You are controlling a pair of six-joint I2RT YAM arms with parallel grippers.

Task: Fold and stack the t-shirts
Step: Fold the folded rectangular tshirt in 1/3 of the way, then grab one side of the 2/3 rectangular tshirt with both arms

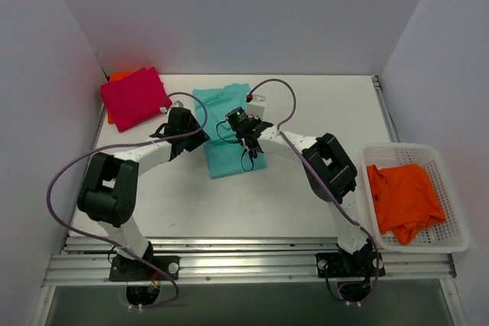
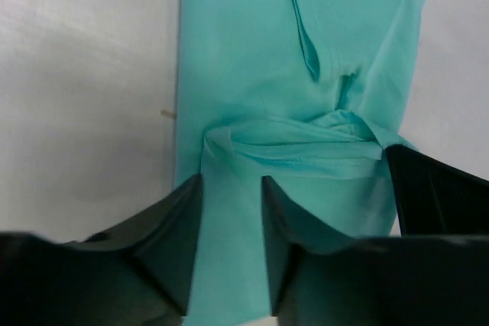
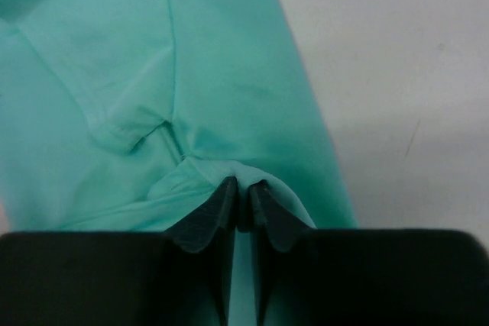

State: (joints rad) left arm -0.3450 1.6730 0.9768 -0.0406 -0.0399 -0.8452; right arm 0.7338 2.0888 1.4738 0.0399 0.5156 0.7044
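A teal t-shirt (image 1: 229, 131) lies partly folded into a long strip at the table's middle. My left gripper (image 1: 203, 140) is at its left edge; in the left wrist view the left gripper (image 2: 229, 188) stands open with the teal t-shirt (image 2: 306, 36) lying flat between its fingers. My right gripper (image 1: 249, 141) is over the shirt's right side. In the right wrist view that gripper (image 3: 243, 187) is shut on a pinched fold of the teal t-shirt (image 3: 153, 51). A folded magenta t-shirt (image 1: 135, 97) rests on an orange t-shirt (image 1: 118, 76) at the back left.
A white basket (image 1: 451, 188) at the right front holds a crumpled orange t-shirt (image 1: 405, 198). Grey walls close in the table on the left, back and right. A purple cable (image 1: 69, 169) loops off the left arm.
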